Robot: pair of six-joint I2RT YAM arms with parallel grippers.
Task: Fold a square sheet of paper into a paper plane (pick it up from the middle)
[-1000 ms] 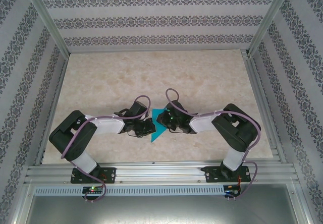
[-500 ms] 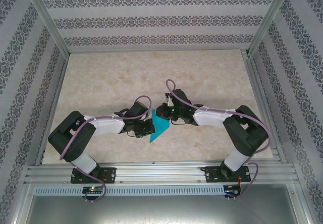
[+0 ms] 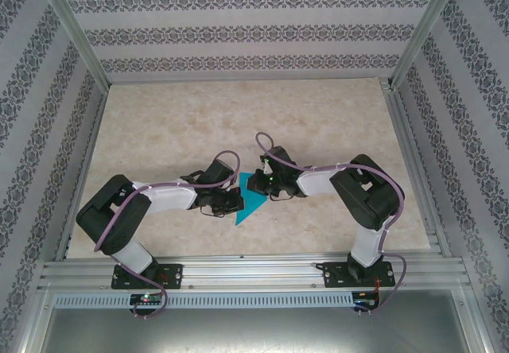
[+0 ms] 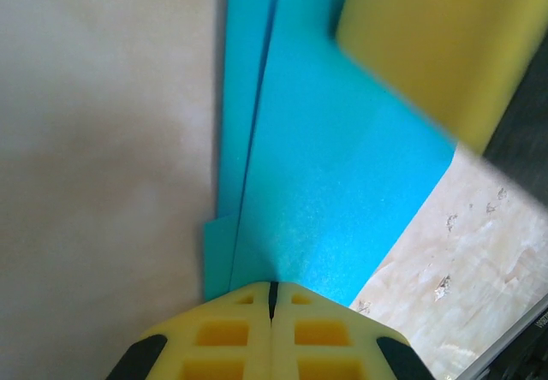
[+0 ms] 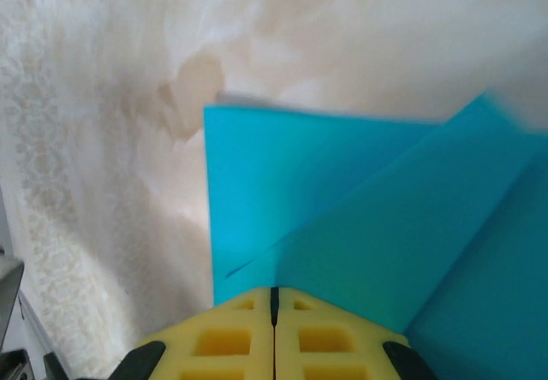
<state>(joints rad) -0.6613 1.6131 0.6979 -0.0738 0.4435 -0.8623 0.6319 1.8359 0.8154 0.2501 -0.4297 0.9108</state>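
Left gripper fingers fully closed, tips touching the near edge of the partly folded teal sheet of paper. Right gripper also closed, tips on its opposite side. Sheet lies front-middle on beige marbled table; patterned wallpaper walls.

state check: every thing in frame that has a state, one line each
sheet of paper: partly folded, layers overlapping, pointed outline from above; not yet a plane.
left claw: shut, pinching the sheet's edge.
right claw: shut, tips at a folded flap of the sheet, apparently gripping it.
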